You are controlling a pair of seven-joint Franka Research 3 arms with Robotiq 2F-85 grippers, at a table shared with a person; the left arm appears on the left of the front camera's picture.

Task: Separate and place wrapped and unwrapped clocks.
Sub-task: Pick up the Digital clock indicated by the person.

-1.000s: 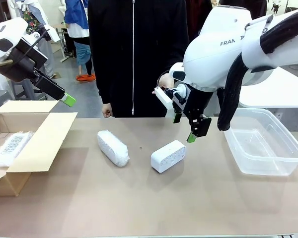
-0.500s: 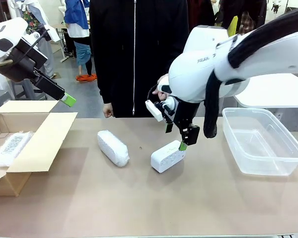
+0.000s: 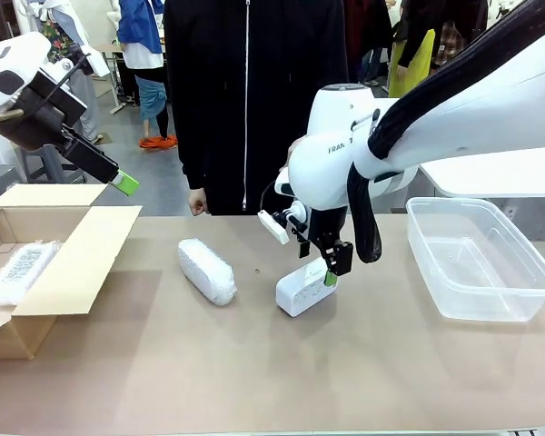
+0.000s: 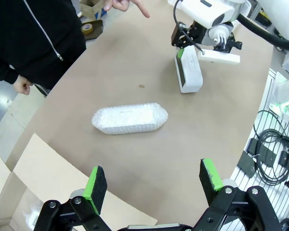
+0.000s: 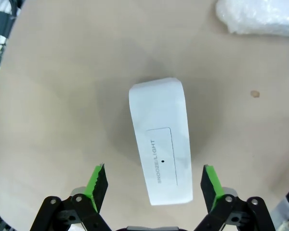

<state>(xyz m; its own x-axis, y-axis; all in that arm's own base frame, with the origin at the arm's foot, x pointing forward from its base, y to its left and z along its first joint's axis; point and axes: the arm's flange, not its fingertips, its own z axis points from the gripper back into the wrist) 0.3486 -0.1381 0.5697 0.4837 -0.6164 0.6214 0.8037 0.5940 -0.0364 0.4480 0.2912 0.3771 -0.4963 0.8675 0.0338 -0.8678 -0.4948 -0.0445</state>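
White bare clock (image 5: 161,149) under right tool (image 5: 154,183)

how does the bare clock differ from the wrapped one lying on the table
The wrapped clock is bundled in crinkly bubble wrap; the bare clock is smooth white. The right gripper hangs over the bare clock, fingers open; the wrapped clock lies with no gripper at it. Both are oblong blocks lying on the table.

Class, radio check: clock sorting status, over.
Right tool open, flanking bare clock. Left tool open, raised near box. Wrapped clock on table, second wrapped clock boxed. Nothing obstructing.
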